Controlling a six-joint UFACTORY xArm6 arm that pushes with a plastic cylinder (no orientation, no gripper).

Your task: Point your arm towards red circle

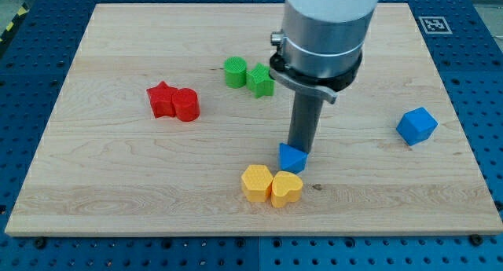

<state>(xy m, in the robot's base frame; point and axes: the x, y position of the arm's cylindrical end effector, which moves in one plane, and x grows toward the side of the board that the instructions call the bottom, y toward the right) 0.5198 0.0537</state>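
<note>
The red circle [187,104] lies on the wooden board's left half, touching a red star [161,99] on its left. My tip [297,148] is near the board's centre, well to the right of and below the red circle. It stands right behind a small blue triangular block [292,158], touching or nearly touching it.
A green circle [234,71] and a green star [261,80] sit together above centre. A yellow hexagon [256,182] and a yellow heart [287,188] lie just below the tip. A blue cube [416,126] is at the right. The board [94,177] rests on a blue table.
</note>
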